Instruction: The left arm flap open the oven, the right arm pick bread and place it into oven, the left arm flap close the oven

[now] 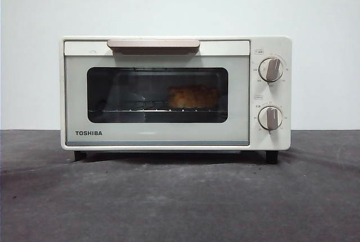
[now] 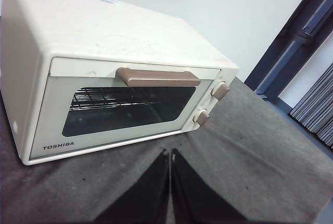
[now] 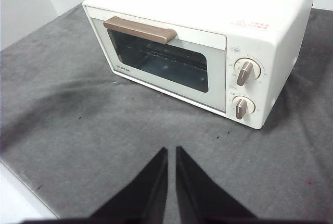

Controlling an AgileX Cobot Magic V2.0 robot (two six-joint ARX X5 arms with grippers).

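The TOSHIBA toaster oven (image 1: 175, 93) is seen standing square on the dark bench (image 1: 180, 197), its glass door (image 1: 157, 102) flapped shut. The bread (image 1: 193, 97) is seen through the glass, lying on the wire rack (image 1: 135, 108) toward the knob side. By this layout the task is judged complete or nearly so.

The left hand (image 2: 170, 179) is held back from the oven, jaws pressed together, nothing gripped. The right hand (image 3: 171, 182) is likewise withdrawn, jaws nearly touching, empty.

Handling notes, as judgement: the oven is rigid and probably heavy enough to stay put. The door is best worked at the brown bar handle (image 1: 153, 44), hooked from above. The loaf is judged light, soft and crushable; a gentle hold across its sides is advised.
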